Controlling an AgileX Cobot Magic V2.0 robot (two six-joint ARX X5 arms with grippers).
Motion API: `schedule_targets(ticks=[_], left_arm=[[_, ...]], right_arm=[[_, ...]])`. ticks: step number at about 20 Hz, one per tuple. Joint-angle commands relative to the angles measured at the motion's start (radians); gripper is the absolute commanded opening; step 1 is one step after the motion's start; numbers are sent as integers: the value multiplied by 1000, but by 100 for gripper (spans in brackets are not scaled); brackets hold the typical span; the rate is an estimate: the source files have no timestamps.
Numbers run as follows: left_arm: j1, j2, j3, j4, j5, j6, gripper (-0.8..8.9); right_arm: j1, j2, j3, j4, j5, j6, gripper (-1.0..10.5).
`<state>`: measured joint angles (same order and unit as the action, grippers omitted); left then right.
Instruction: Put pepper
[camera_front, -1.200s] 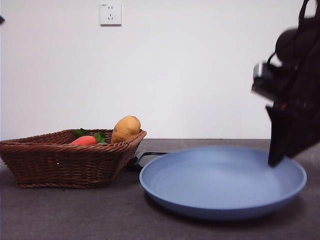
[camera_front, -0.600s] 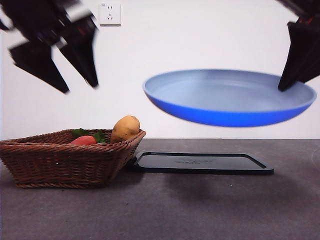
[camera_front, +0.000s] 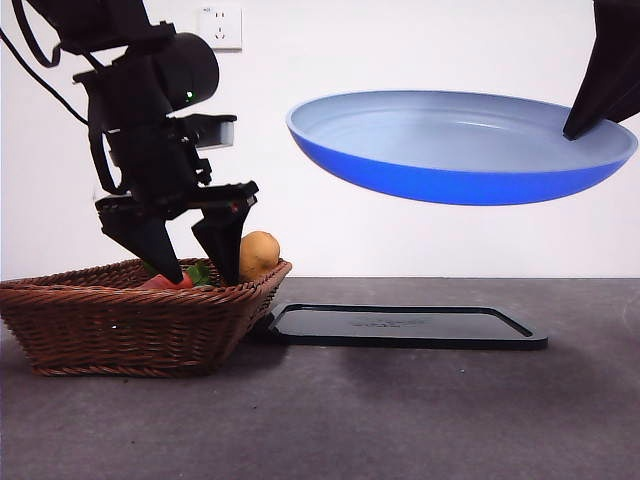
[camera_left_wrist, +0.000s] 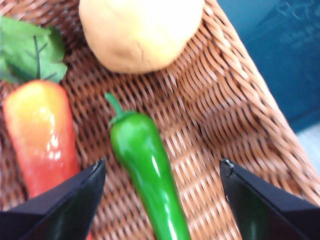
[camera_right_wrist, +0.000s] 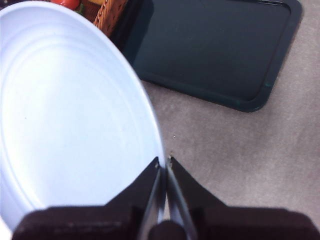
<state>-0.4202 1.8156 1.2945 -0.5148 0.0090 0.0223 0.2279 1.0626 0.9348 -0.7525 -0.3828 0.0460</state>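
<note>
A: Starting at the left, the left gripper (camera_left_wrist: 162, 172) is down in the wicker basket (camera_front: 120, 320), jaws spread wide, clasping nothing. The pepper (camera_left_wrist: 145, 175) lies on the weave between them, stem pointing away, with the red-orange vegetable (camera_left_wrist: 40, 135) just beside one jaw and the tan lump (camera_left_wrist: 140, 30) beyond the tips.

B: And the risk?

A: That jaw could catch the red-orange vegetable as it closes, or the glossy pepper could squirt out. Further right, the right gripper (camera_right_wrist: 163, 165) is clenched on the rim of the blue plate (camera_front: 460, 150), held in the air; a thin edge grip might let it tilt.

B: Underneath?

A: A dark tray (camera_front: 400, 325) on a grey table (camera_front: 320, 420), a white wall with a socket (camera_front: 221, 28) behind.
</note>
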Motion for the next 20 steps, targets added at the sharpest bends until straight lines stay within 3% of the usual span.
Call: schedule_targets(ticks=[1, 7, 12, 20], left_arm=[[-4, 52, 18, 13, -4, 0, 397], [-3, 93, 18, 23, -6, 0, 325], [-4, 92, 18, 26, -6, -3, 150], [3, -11, 18, -18, -2, -4, 147]], right_arm=[[1, 5, 19, 11, -5, 14, 5], [1, 5, 19, 11, -5, 13, 5], [-5, 5, 19, 11, -4, 13, 5], [-32, 18, 19, 11, -3, 18, 5]])
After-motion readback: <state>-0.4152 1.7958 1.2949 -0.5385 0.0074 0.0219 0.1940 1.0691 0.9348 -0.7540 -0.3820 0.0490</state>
